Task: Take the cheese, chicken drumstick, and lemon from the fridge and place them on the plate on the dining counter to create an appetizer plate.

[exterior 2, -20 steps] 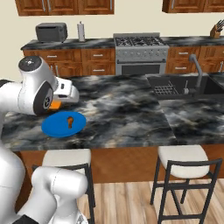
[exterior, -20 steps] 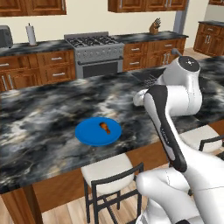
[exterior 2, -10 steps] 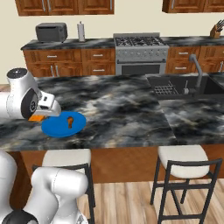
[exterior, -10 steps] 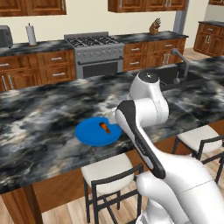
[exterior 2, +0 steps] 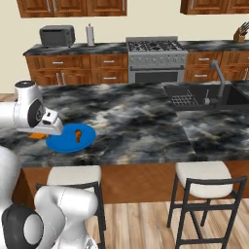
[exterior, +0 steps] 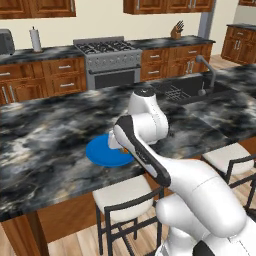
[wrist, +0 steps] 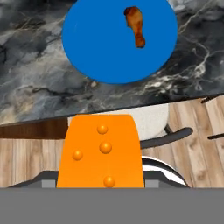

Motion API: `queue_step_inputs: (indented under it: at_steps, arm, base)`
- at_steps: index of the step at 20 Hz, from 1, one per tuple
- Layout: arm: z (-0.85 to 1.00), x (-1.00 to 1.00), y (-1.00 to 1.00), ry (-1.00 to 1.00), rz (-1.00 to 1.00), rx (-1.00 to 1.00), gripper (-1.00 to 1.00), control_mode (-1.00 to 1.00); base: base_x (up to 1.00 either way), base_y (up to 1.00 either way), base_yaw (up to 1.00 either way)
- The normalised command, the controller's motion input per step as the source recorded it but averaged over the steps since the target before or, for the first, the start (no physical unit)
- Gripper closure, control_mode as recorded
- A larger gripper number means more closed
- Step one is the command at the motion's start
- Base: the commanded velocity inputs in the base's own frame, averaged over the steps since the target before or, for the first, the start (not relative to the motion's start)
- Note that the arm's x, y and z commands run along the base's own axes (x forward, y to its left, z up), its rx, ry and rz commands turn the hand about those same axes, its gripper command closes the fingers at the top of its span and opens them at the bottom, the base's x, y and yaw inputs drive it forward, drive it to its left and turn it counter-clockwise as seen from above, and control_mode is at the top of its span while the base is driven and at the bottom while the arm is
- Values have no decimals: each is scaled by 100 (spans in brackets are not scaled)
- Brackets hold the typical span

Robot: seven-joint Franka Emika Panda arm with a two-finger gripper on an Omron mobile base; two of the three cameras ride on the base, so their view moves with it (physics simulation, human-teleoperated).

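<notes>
On the dining counter (exterior 2: 141, 121), the plate (exterior 2: 68, 141) is lying near the front edge with the chicken drumstick (exterior 2: 77, 134) resting on it. From the hand view, the cheese (wrist: 104, 151) is filling the foreground, sitting pinched in the gripper (wrist: 104, 181), while the blue plate and drumstick are showing beyond it over the marbled stone. Seen from the right base view, an orange sliver of cheese is peeking out under the hand, just left of the plate. Seen from the left base view, the arm (exterior: 142, 125) is covering the plate's right side, and the drumstick cannot be made out there.
</notes>
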Motion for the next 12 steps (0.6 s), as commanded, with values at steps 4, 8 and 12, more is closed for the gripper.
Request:
queue_step_inputs:
  at_steps: [4, 8, 12]
  arm:
    - [-30, 67, 15, 6, 0, 0, 100, -100]
    - [-30, 71, 2, 0, 0, 0, 100, -100]
    - [-46, 51, 1, 0, 0, 0, 100, -100]
  base:
    - [0, 0, 0]
    - [0, 0, 0]
    - [0, 0, 0]
